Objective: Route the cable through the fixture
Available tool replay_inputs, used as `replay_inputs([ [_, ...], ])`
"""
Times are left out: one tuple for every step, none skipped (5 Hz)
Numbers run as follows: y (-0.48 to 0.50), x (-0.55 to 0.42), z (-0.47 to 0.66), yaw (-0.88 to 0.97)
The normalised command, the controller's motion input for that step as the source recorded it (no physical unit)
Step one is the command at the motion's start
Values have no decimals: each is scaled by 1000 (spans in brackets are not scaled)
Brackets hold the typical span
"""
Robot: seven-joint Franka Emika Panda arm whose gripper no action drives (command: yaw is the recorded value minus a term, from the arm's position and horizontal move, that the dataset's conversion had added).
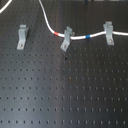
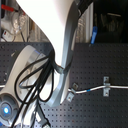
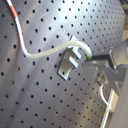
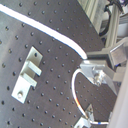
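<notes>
My gripper (image 4: 97, 70) looks clamped on the long white cable (image 1: 47, 22). The small grey forked metal clip (image 1: 21, 36) stands empty near the black perforated board's (image 1: 65, 95) far edge. Pulling sideways could yank the cable from the 2 other grey clips (image 1: 65, 39).

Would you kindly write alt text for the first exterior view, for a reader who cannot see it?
A white cable with a red band and a blue band runs across a black perforated board, passing through the middle grey clip and the clip on the first exterior view's right. A third clip stands apart on the first exterior view's left, with no cable in it.
</notes>
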Motion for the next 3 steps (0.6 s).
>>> replay_inputs([
  [14, -56, 1, 0],
  [21, -32, 35, -49],
  [272, 2, 604, -520],
])
